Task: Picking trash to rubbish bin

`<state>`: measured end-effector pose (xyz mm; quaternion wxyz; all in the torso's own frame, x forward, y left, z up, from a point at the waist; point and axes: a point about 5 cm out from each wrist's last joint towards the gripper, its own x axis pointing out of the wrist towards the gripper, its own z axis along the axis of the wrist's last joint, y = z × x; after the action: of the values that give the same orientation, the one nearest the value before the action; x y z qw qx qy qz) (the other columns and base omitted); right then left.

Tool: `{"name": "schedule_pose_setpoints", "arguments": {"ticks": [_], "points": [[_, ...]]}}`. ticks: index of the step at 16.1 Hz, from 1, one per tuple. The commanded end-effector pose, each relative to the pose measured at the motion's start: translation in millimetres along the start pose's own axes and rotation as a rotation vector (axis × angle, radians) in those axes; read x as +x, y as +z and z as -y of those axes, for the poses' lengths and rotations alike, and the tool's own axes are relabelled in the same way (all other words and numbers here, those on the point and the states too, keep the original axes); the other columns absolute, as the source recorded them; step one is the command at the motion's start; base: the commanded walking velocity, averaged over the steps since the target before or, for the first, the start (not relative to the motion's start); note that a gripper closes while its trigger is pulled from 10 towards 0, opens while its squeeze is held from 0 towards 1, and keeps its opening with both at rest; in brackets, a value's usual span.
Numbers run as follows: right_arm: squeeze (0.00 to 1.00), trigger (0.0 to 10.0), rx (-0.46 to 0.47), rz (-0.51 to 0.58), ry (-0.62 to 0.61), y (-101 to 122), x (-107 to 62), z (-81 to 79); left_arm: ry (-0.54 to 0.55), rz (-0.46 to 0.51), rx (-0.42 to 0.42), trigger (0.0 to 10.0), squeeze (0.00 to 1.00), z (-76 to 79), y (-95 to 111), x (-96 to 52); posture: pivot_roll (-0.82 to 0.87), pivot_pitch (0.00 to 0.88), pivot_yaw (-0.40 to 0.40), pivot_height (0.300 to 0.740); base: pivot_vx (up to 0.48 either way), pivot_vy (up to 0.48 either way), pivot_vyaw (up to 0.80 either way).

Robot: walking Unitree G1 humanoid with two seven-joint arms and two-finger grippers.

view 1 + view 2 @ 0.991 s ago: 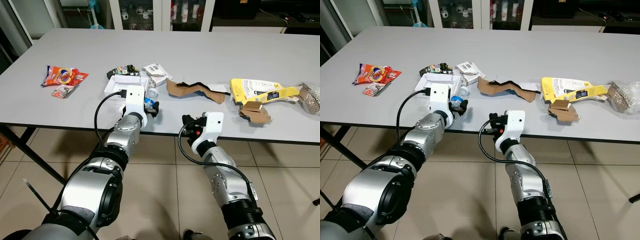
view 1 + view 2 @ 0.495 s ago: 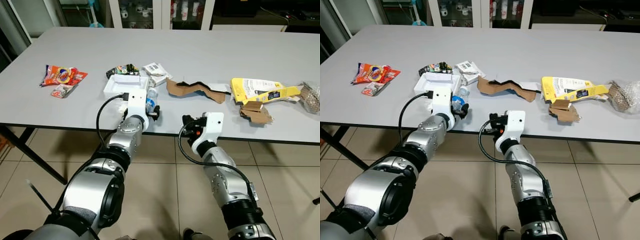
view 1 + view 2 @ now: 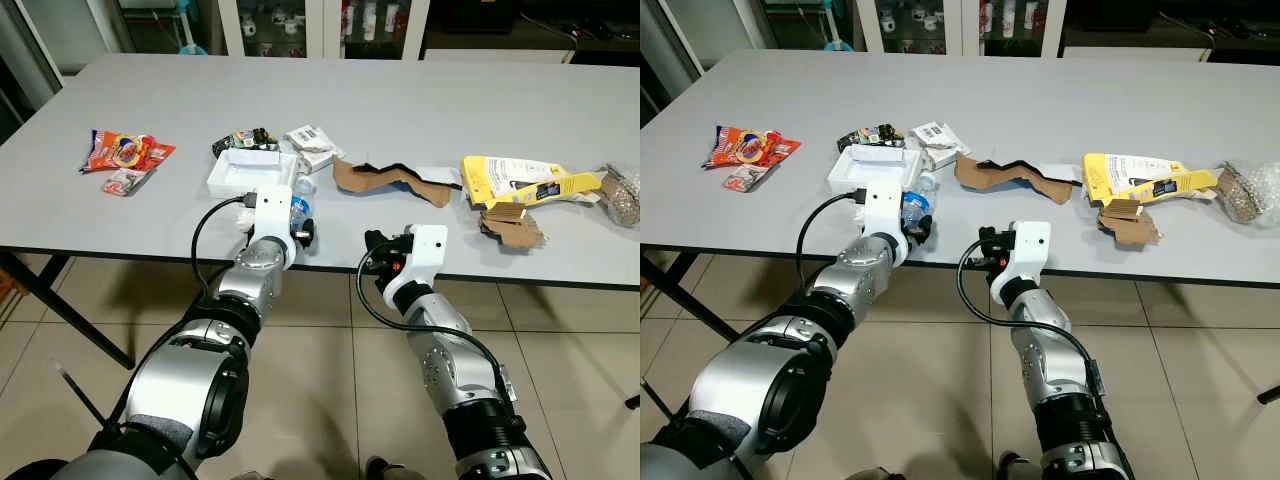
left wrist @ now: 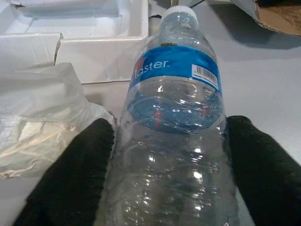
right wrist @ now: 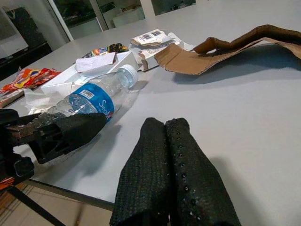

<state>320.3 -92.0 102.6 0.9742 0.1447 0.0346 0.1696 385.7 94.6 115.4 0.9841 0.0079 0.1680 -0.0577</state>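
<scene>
Left gripper [image 4: 164, 155], at the table's near edge, with both black fingers [image 4: 70, 174] pressed to the sides of a clear plastic bottle [image 4: 171, 108]; the bottle sits between them, cap pointing away from the wrist, blue label just beyond the fingertips. The bottle lies on its side on the grey table [image 3: 400, 110], its base at the near edge.

Beside the left finger lies crumpled clear plastic wrap [image 4: 42, 122]. Just beyond wrap and bottle stands a white foam tray [image 3: 245, 170], its wall close to the bottle's shoulder. Past the tray lie a dark snack packet [image 3: 245, 141] and a small printed carton [image 3: 312, 143].

Right gripper [image 5: 174, 179], its two fingers pressed together with nothing between them, held low at the table's near edge, to the right of the bottle and apart from it. Ahead of it, open tabletop, then a torn strip of brown cardboard [image 3: 392, 180].

Further right: a flattened yellow box [image 3: 515, 180] over brown cardboard scraps [image 3: 510, 226], and a crumpled clear bag [image 3: 620, 197] at the table's right end. Far left, well apart from the rest: red snack wrappers [image 3: 128, 152] with a smaller red packet [image 3: 126, 182] touching them. Tiled floor [image 3: 330, 350] lies below the table edge.
</scene>
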Motion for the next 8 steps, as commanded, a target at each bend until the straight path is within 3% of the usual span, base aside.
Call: {"name": "schedule_pose_setpoints", "arguments": {"ticks": [1, 8], "points": [[0.0, 10.0, -0.004, -0.001, -0.002, 0.4, -1.8, -0.1, 0.013, -0.026, 0.012, 0.0, 0.0, -0.6, -7.0, -0.6, -0.04, 0.066, 0.055, 0.74, 0.0, 0.0, 0.0], [0.0, 10.0, -0.005, -0.002, 0.006, 0.2, -0.1, -1.7, 0.014, -0.02, 0.019, 0.0, 0.0, -0.3, -7.5, -0.8, -0.04, 0.045, 0.056, 0.74, 0.0, 0.0, 0.0]]}}
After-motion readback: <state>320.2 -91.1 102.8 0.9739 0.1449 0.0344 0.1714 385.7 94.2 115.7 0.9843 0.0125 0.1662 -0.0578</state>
